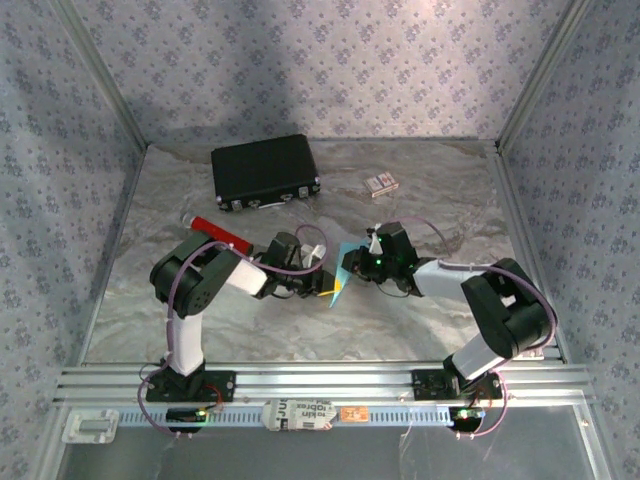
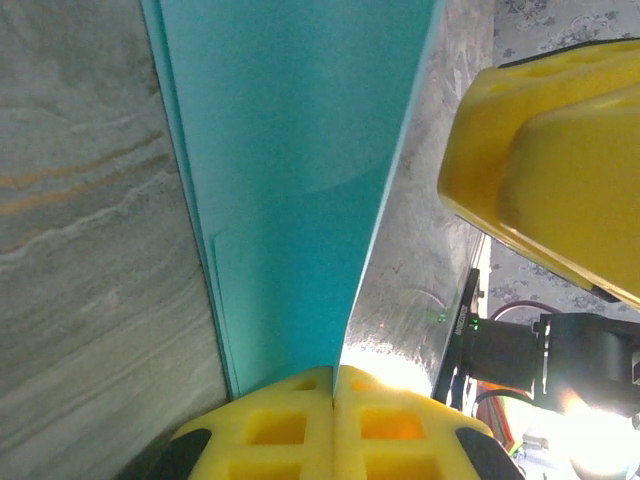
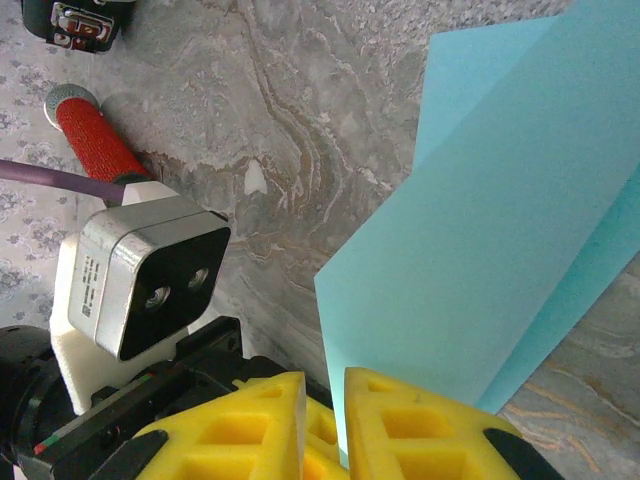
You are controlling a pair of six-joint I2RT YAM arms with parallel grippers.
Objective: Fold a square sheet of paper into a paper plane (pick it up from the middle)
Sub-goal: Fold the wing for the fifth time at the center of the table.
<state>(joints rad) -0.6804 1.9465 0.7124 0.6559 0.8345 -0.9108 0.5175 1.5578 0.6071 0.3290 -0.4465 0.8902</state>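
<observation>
- Two grippers meet at the middle of the worktop (image 1: 200, 320), with the folded sheet of paper (image 1: 338, 290) held upright on edge between them, off the surface.
- Left gripper (image 2: 333, 400): pads pressed together, with the sheet's (image 2: 300, 150) layered end running down into their seam, so I judge it clamped on the paper.
- Right gripper (image 3: 325, 400): pads nearly together, and a corner of the sheet (image 3: 500, 250) drops into the slim gap, so it looks pinched there too.
- From above, the sheet lies just right of the left gripper (image 1: 318, 283) and just left of the right gripper (image 1: 352, 268). Its long axis runs roughly far-to-near, across the line joining the two arms, and neither arm is clearly nearer.
- Any next crease depends on that crosswise lie: each gripper is at an end or corner, not a flat face.
- Farther off sit a red tube (image 1: 222, 233), a black case (image 1: 265, 172) and a small card box (image 1: 380, 183).
- Writing: a white label (image 1: 300, 414) on the front rail carries dark print, too blurred to read. The box's pattern is also too small to make out.
</observation>
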